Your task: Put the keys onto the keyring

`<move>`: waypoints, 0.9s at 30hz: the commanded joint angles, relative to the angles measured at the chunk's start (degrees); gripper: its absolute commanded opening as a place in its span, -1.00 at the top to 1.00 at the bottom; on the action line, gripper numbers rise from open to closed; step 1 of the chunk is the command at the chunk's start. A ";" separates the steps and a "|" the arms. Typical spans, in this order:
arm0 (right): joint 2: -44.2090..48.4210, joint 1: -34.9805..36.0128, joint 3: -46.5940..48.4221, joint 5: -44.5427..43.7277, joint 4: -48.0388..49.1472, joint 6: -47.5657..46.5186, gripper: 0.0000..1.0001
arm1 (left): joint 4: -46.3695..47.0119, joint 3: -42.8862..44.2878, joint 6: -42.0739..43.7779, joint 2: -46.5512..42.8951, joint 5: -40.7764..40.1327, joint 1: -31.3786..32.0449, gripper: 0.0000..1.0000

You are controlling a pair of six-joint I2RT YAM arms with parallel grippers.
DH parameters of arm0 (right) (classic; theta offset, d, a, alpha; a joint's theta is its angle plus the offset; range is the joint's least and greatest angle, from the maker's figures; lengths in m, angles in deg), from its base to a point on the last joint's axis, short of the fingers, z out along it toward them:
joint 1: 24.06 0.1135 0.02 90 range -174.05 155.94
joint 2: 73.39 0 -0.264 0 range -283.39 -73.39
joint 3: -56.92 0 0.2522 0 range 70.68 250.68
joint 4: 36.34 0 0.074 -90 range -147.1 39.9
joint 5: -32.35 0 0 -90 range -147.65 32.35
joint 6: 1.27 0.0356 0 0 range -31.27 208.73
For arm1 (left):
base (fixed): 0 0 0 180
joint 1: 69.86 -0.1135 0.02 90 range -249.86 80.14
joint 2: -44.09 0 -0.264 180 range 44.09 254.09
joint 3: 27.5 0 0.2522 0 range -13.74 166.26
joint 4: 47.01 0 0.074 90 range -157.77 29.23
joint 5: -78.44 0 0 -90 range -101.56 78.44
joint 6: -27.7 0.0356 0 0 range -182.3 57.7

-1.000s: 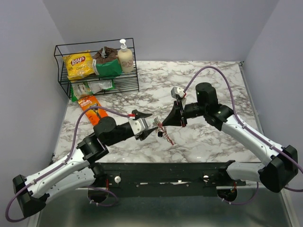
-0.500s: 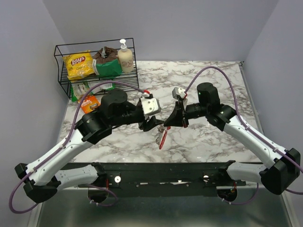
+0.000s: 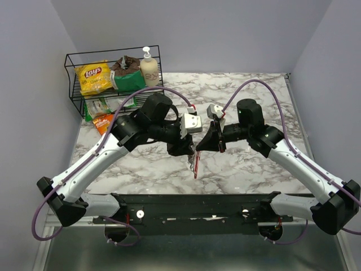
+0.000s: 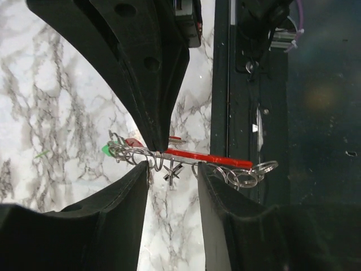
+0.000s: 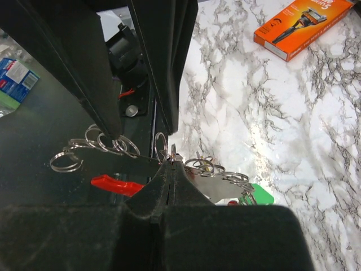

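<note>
The keyring, a thin red curved strip (image 4: 210, 158) with several silvery rings (image 4: 249, 175), hangs from my right gripper (image 3: 198, 148), which is shut on one ring (image 5: 172, 165). Small keys hang at one end: a green head (image 4: 105, 149) and a red head (image 4: 132, 142) show, and the green head (image 5: 256, 195) also shows in the right wrist view. My left gripper (image 3: 190, 151) is open, its fingertips (image 4: 145, 169) on either side of the rings just under the red strip (image 3: 196, 165). No yellow-headed key is clearly visible.
A black wire basket (image 3: 72, 96) at the back left holds a Lays bag (image 3: 94, 77), a green bag and a soap bottle (image 3: 149, 68). An orange razor box (image 5: 298, 21) lies on the marble left of the arms. A black rail (image 3: 192, 204) runs along the near edge.
My left arm has risen and swung right, bringing its open gripper onto the keyring. The right gripper has stayed nearly still, holding the keyring, which now hangs straighter down.
</note>
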 commanded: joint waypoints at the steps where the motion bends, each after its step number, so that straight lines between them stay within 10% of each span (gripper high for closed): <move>1: 1.35 0.28 0.96 0.01 -0.36 -0.66 0.99 | -3.89 1.52 2.67 2.06 2.47 -0.54 0.13; 27: 1.00 0.37 0.43 0.10 -0.36 -1.18 0.99 | -1.96 4.25 2.94 7.68 4.32 -2.91 0.40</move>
